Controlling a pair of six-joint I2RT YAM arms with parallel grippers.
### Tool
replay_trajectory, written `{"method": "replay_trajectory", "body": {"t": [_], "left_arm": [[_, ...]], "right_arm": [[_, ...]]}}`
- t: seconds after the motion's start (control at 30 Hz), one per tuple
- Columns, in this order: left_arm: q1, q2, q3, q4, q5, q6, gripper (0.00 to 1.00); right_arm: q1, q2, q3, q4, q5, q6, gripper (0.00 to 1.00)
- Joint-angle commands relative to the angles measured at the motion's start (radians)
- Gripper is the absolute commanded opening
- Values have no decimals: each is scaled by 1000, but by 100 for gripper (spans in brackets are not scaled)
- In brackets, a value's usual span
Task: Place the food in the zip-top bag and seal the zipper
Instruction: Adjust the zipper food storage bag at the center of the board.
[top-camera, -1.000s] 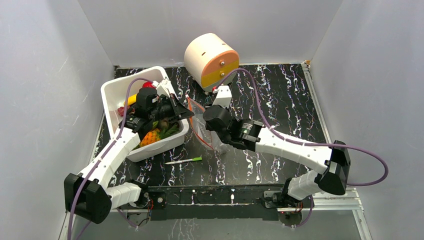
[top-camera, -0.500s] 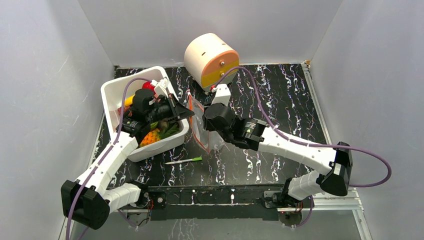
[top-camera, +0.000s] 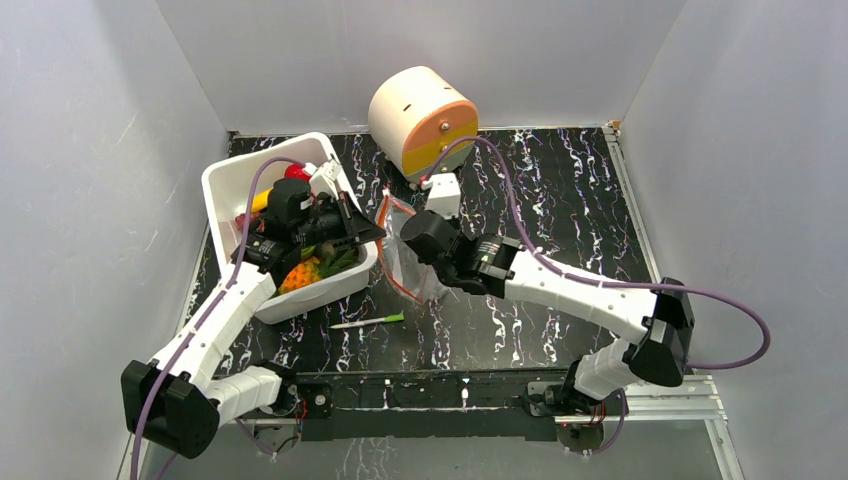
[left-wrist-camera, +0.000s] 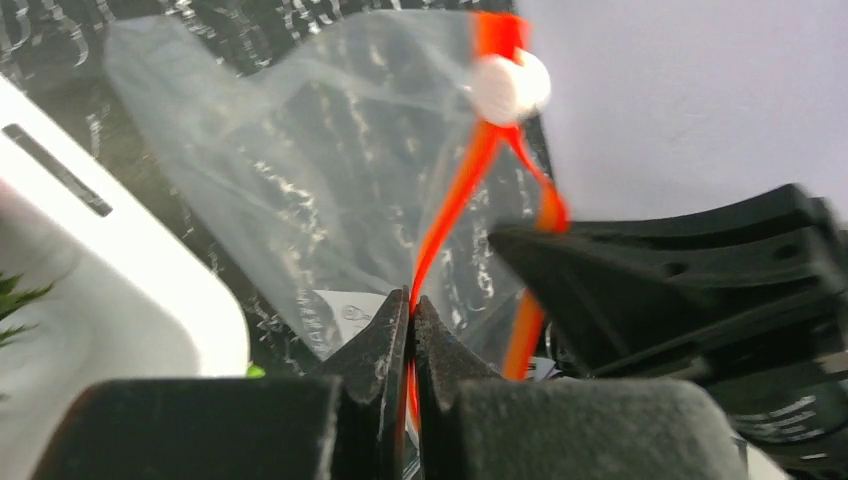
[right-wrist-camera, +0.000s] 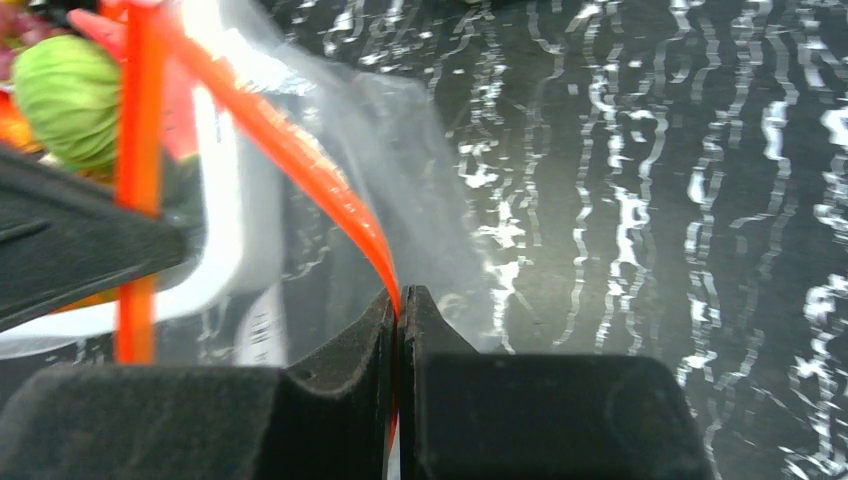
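The 2 arms reach inward to mid-table; left gripper (left-wrist-camera: 410, 300) and right gripper (right-wrist-camera: 398, 298) nearly meet, jaws clamped tight.

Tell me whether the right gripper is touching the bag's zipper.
Touching. The right wrist view shows the zipper running down into the right gripper, whose jaws are shut on it.

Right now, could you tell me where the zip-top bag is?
Top view: the zip-top bag stands mid-table, just right of the white bin, zipper pinched by the left gripper and right gripper.
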Motion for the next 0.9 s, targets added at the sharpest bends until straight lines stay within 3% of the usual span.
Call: {"method": "replay_trajectory", "body": {"t": [0.0, 0.13, 0.37, 0.53, 0.7, 0.77, 0.87], "left_arm": [[-1, 13, 133, -246, -112, 138, 0], [-1, 57, 206, -330, -153, 182, 0], [-1, 76, 217, -258, -74, 162, 3], [-1, 55, 230, -225, -68, 186, 47], [-1, 74, 314, -326, -190, 244, 70], [-1, 88, 344, -366, -242, 266, 85], [-1, 114, 393, -439, -344, 310, 95]], "right_arm": [[-47, -119, 36, -82, 181, 14, 0], [-65, -188, 2, -107, 202, 34, 0], [-66, -248, -90, 38, 64, 3, 0], [-65, -204, -24, -92, 155, -2, 0], [-67, -248, 0, -139, 205, -19, 0], [-70, -264, 30, -188, 225, -20, 0], [-70, -282, 91, -257, 242, -24, 0]]}}
